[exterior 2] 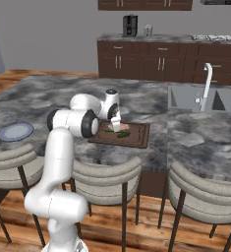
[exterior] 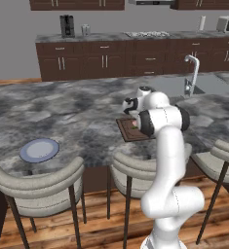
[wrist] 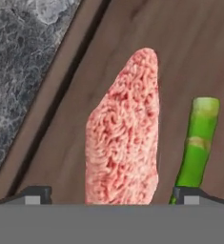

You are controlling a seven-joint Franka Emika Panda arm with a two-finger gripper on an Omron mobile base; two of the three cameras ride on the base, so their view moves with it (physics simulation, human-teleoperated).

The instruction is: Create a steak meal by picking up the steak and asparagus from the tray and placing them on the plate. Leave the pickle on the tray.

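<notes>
The steak (wrist: 125, 138), a pinkish-red oblong slab, lies on the dark brown tray (wrist: 80, 100) right under my hand. My gripper (wrist: 113, 194) is open and low over it, one fingertip (wrist: 36, 194) on each side of the meat's near end. The light-green asparagus (wrist: 198, 143) lies just beside the steak, its near end against the other fingertip. In the right base view my gripper (exterior 2: 116, 125) points down onto the tray (exterior 2: 139, 138), with the steak (exterior 2: 110, 127), asparagus (exterior 2: 123, 127) and dark green pickle (exterior 2: 123, 134) beneath it. The pale blue-grey plate (exterior: 39, 150) sits far left near the counter's front edge.
The tray (exterior: 127, 132) rests on a grey marble island (exterior: 62, 112) with several padded stools (exterior: 38, 182) along its near side. A sink with a tall faucet (exterior 2: 207, 83) lies to the right. Bare counter runs between the tray and the plate (exterior 2: 16, 131).
</notes>
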